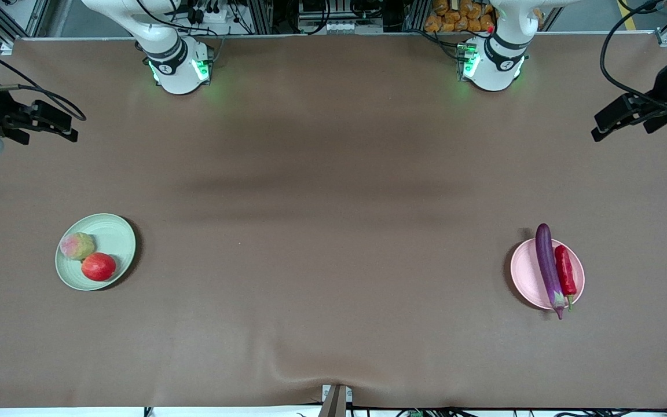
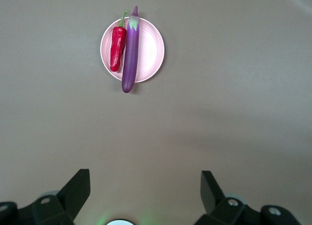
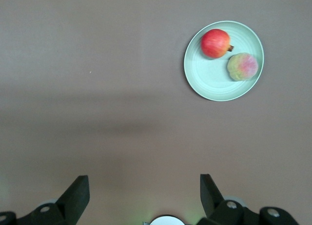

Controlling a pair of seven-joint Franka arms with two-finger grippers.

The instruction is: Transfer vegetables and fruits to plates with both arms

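Brown matting covers the whole desk point(image 1: 333, 231), and you will find only two loaded plates on it.

Toward the right arm's end, the pale green plate point(image 1: 114, 231) holds both fruits: the red pomegranate-like fruit point(image 1: 98, 266) and the yellow-green fruit point(image 1: 77, 245), touching each other, the red one nearer the front camera.

Toward the left arm's end, the pale pink plate point(image 1: 524, 269) carries both vegetables side by side. The purple eggplant point(image 1: 549, 267) lies across the plate and overhangs its rim at both ends; the red chili pepper point(image 1: 565, 271) rests just beside it, touching along its length.

Check the claws next. The right claw point(image 1: 58, 128) hangs over bare desk at the right arm's end, well apart from the green plate, fingers spread and holding nothing. The left claw point(image 1: 614, 123) hangs over bare desk at the left arm's end, well apart from the pink plate, likewise spread and empty.

Treat the transfer as complete: all four items sit on plates and no produce lies loose on the desk. Judged from this layout, nothing remains to be moved; both arms wait clear of the work.
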